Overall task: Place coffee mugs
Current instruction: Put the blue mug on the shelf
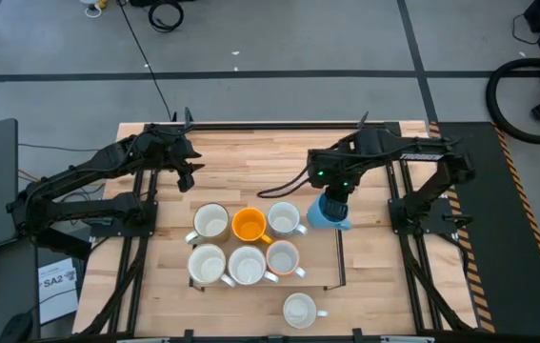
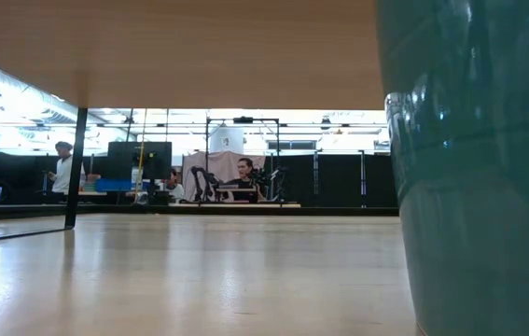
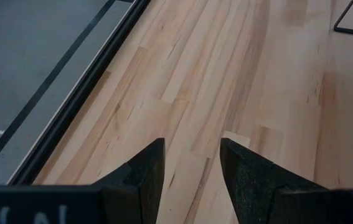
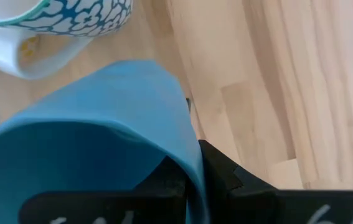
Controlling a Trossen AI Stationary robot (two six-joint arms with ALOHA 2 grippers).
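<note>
**Blue mug pinched at the rim beside the mug cluster**

The right gripper (image 1: 334, 205) pinches the wall of the blue mug (image 1: 325, 213), one finger inside the rim and one outside, toward the right side of the wooden table (image 1: 250, 152). Just beside it stands a white mug with a blue pattern (image 1: 284, 218), then the orange mug (image 1: 249, 225) and a cream mug (image 1: 211, 222). Nearer the front edge sit two white mugs (image 1: 209, 264), (image 1: 247, 266) and a reddish-brown mug (image 1: 282, 257); another white mug (image 1: 300, 310) stands apart at the front. All seem empty. The left gripper (image 1: 190, 173) hangs over bare wood near the back left, fingers spread and holding nothing. In the low view a teal mug (image 2: 474, 168) blocks the right side; people show in the room beyond.
</note>
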